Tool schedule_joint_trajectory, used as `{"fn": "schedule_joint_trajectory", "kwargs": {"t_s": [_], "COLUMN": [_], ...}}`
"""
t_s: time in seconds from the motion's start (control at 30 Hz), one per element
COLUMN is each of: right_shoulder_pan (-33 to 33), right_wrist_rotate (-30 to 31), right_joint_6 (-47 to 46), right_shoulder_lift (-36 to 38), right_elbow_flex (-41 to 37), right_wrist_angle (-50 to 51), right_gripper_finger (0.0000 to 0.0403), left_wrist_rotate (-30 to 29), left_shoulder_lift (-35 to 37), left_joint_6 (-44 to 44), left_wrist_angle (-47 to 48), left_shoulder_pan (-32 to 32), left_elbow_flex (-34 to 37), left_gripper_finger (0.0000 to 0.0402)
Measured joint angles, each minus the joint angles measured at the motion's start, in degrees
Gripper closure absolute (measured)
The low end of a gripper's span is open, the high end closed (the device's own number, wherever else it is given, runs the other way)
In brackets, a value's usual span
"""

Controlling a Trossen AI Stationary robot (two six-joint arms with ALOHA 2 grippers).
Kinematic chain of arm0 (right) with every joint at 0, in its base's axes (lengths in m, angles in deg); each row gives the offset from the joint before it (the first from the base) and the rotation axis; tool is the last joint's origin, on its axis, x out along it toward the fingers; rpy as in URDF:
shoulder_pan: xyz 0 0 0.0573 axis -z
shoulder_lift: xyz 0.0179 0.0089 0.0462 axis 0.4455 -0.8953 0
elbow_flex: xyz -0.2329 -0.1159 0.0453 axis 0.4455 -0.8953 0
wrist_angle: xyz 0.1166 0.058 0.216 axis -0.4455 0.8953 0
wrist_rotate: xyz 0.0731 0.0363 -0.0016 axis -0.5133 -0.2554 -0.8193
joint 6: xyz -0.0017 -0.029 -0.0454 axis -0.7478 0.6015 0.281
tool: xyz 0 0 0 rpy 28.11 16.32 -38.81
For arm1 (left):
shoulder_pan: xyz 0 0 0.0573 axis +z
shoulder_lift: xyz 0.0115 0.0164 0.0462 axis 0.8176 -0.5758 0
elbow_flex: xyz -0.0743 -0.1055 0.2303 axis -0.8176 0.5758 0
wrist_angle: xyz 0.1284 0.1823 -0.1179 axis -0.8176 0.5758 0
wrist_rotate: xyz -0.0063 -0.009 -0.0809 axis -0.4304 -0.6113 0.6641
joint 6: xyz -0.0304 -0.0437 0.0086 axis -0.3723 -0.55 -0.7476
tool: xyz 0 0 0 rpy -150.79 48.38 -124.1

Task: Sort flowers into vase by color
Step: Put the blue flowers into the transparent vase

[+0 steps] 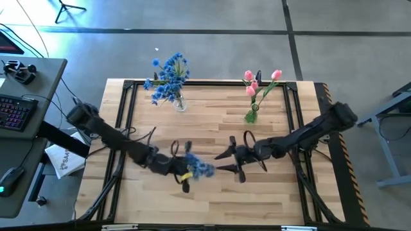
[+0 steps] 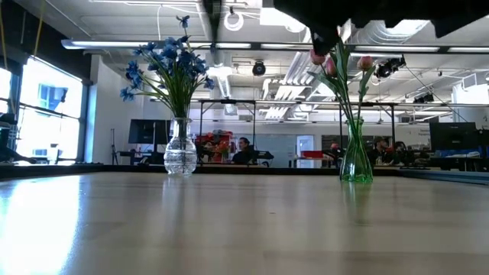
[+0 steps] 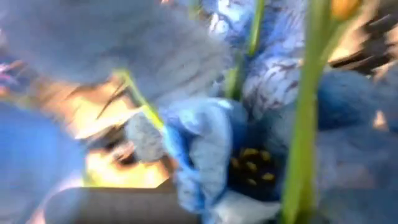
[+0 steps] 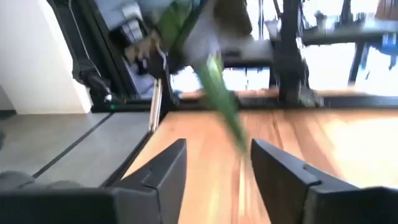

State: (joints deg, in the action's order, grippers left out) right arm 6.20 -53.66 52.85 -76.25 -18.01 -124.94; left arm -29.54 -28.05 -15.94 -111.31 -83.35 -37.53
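A wooden table (image 1: 212, 192) stands on grey floor (image 1: 212, 45); a desk (image 1: 29, 96) with keyboard (image 1: 13, 110) sits beside it.

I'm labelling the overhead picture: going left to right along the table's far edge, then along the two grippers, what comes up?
Far edge: clear glass vase of blue flowers → green glass vase of pink tulips. Nearer: left gripper with a blue flower → right gripper.

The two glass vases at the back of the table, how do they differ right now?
The clear glass vase is round-bellied and colourless; the green glass vase is slimmer and tinted green. The clear one holds a full bunch of blue blossoms; the green one holds a few pink tulip buds. In the high view, the clear vase is toward the left arm's side, the green toward the right arm's. Both stand upright near the table's far edge.
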Motion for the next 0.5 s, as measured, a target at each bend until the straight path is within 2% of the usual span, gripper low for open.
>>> {"fn": "schedule_joint_trajectory", "kwargs": {"t_s": [0.07,0.17,0.3,0.43,0.5], "right_shoulder_pan": [-0.1,-0.9,-2.8,-4.2,-4.4], "right_wrist_rotate": [0.8,4.2,10.0,14.8,15.6], "right_joint_6": [-3.1,-5.4,-4.9,-4.9,-4.9], "right_shoulder_lift": [2.8,6.0,6.9,4.8,3.1], "right_elbow_flex": [0.0,0.0,0.0,0.0,0.0], "right_wrist_angle": [5.4,11.8,14.8,15.0,15.0], "right_gripper_finger": [0.0219,0.0214,0.0215,0.0219,0.0219], "left_wrist_rotate": [-8.6,-18.4,-29.7,-34.5,-34.4], "left_shoulder_lift": [2.8,7.6,15.7,24.2,27.5], "left_joint_6": [-4.2,-10.8,-20.9,-30.7,-31.2], "left_wrist_angle": [10.7,22.9,38.5,51.4,52.2], "left_shoulder_pan": [-1.8,-3.3,-1.5,5.2,9.3], "left_elbow_flex": [-2.2,-4.1,-4.2,-4.2,-4.2], "left_gripper_finger": [0.0397,0.0396,0.04,0.0401,0.0401]}}
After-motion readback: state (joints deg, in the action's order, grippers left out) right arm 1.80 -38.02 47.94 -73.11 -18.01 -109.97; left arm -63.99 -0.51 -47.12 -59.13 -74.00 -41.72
